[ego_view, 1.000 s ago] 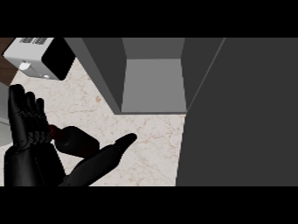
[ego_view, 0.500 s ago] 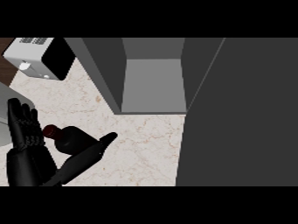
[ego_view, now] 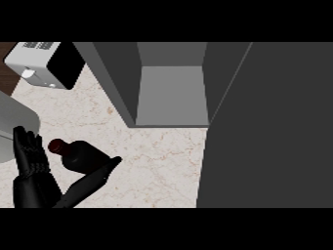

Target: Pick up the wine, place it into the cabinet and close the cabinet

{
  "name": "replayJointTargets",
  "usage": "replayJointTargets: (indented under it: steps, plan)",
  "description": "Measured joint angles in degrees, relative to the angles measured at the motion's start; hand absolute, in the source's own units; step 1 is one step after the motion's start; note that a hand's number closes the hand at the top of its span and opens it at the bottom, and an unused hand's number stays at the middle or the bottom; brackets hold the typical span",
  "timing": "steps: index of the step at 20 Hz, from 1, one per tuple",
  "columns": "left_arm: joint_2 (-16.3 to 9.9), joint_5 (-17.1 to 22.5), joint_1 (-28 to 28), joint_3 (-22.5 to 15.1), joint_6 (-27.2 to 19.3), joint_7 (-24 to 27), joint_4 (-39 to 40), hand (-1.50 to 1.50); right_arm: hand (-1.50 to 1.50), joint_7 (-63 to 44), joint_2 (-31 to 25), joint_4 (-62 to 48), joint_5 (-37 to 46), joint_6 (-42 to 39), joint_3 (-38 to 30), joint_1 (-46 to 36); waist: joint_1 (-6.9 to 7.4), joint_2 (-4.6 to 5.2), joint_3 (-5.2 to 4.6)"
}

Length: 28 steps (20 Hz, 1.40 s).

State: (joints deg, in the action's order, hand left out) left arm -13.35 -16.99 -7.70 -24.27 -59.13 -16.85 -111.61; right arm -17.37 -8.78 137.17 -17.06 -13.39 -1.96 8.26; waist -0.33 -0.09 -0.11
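The wine bottle (ego_view: 82,155) is bracketed, ungrasped, by the spread left hand; closing and lifting are needed next.

Counter (ego_view: 155,156) pale veined marble, smooth; wine bottle (ego_view: 82,156) dark, glossy; cabinet (ego_view: 170,93) matt grey.

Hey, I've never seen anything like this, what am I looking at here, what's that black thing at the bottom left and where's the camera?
The camera sits at a humanoid robot's head, looking steeply down at a marble counter. The black shape at lower left is one robot hand, with fingers on one side and thumb on the other of a dark wine bottle with a red cap; whether it grips yet is unclear. It is the left hand, and no second hand shows. Above stands an open grey cabinet, its door swung out at right. A white toaster sits at upper left.
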Motion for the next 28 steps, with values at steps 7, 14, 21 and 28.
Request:
replayJointTargets:
  steps: [7, 14, 21, 28]
  plan:
    - [1.56, 12.3, -5.78, 2.99, 2.58, 15.14, 3.85, -1.5, -1.5, -0.07, 0.39, -0.28, -0.8, -1.35, -1.09, 0.56, 0.25, -0.05, 0.02]
    - [4.0, 23.64, -10.76, 9.64, 11.32, 29.75, 9.98, -1.5, -1.5, -0.15, 1.6, -0.19, -1.17, -1.78, 0.19, 1.29, 0.34, -0.07, 0.03]
    - [4.56, 28.09, -8.5, 15.17, 18.78, 36.3, 18.81, -1.5, -1.5, -1.66, 1.61, -0.49, -1.56, -1.34, -0.8, -1.02, 0.22, 0.01, 0.07]
    - [6.27, 31.16, -5.96, 18.53, 25.49, 42.33, 28.48, -1.5, -1.5, -0.77, 3.07, -0.48, -1.6, -2.19, 1.32, 0.44, 0.08, 0.02, 0.08]
